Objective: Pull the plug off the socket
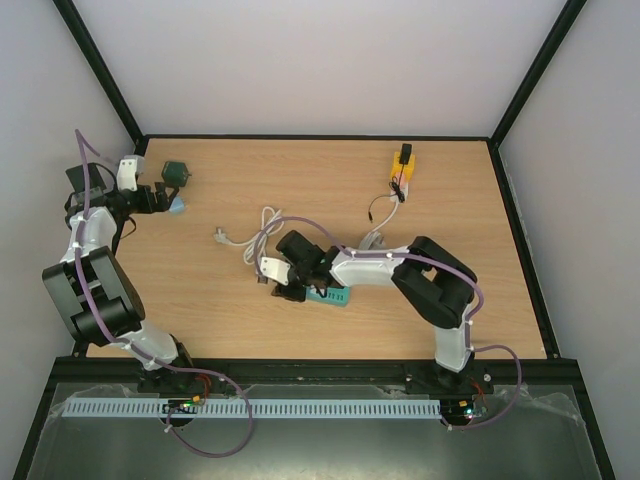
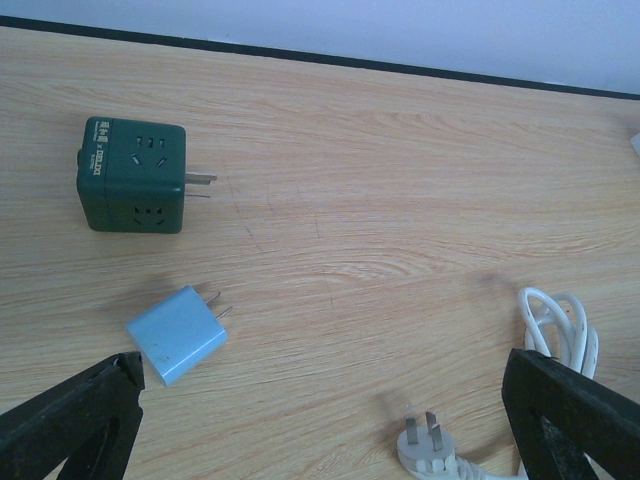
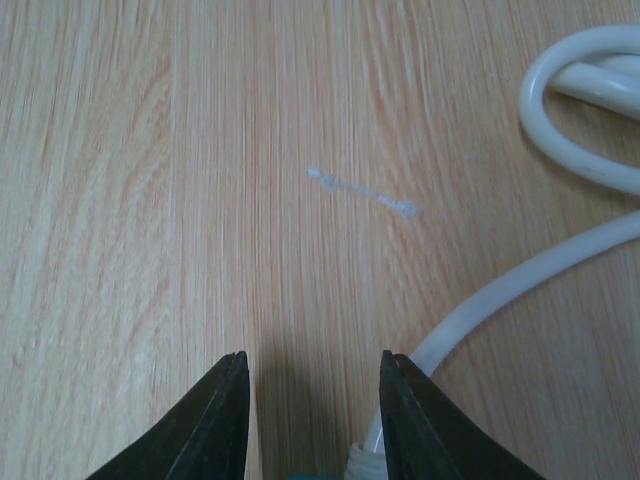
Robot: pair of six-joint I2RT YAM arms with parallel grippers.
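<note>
Table (image 1: 470, 300): bare wood beneath both pincers.
Teal power strip (image 1: 330, 296): directly under right gripper (image 3: 312, 400); could have dragged along if unbraced.
White cable (image 3: 520, 280): beside right finger; plug base barely visible between parted jaws, risking slip.
Left gripper (image 2: 325, 410): wide apart, idle, too distant to steady anything.

a robot test cell in a lab: a light wood-grain counter (image 1: 480, 270) boxed in by plain white walls (image 1: 300, 60) and a black metal frame (image 1: 100, 70), with two black-and-white arms (image 1: 420, 280) bolted to a rail at the near edge beside a white slotted cable duct (image 1: 300, 408) and loose purple wiring (image 1: 230, 440).
</note>
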